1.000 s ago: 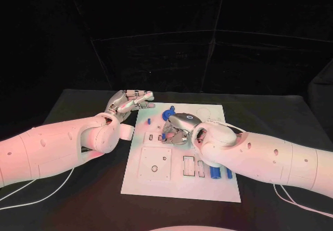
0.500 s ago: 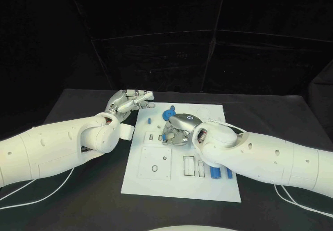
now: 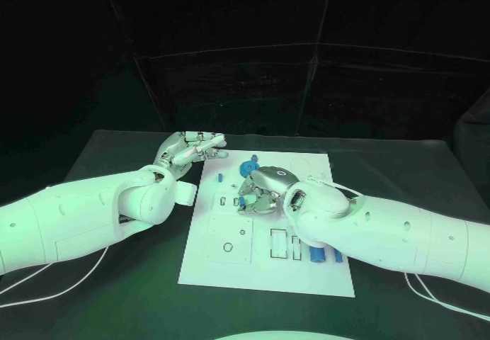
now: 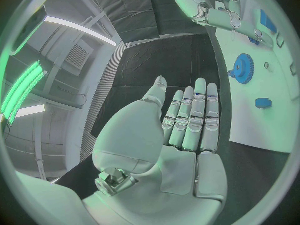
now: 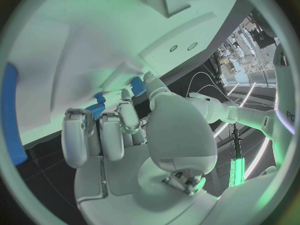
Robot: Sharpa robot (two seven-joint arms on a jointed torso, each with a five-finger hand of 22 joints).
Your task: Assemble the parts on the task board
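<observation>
Two hands are working around the board (image 3: 268,273) now. Right hand (image 3: 258,193) is hovering low over the board's middle, fingers curling down beside the blue gear (image 3: 248,169); whether anything is pinched, I cannot tell. Left hand (image 3: 187,149) is waiting just off the board's far-left corner, fingers straight and together, holding nothing. Gear is lying flat near the board's far end, with a small blue nut (image 4: 263,103) close by. Both are looking like light, rigid plastic, probably slick; best bet is gripping the gear by its toothed rim.
</observation>
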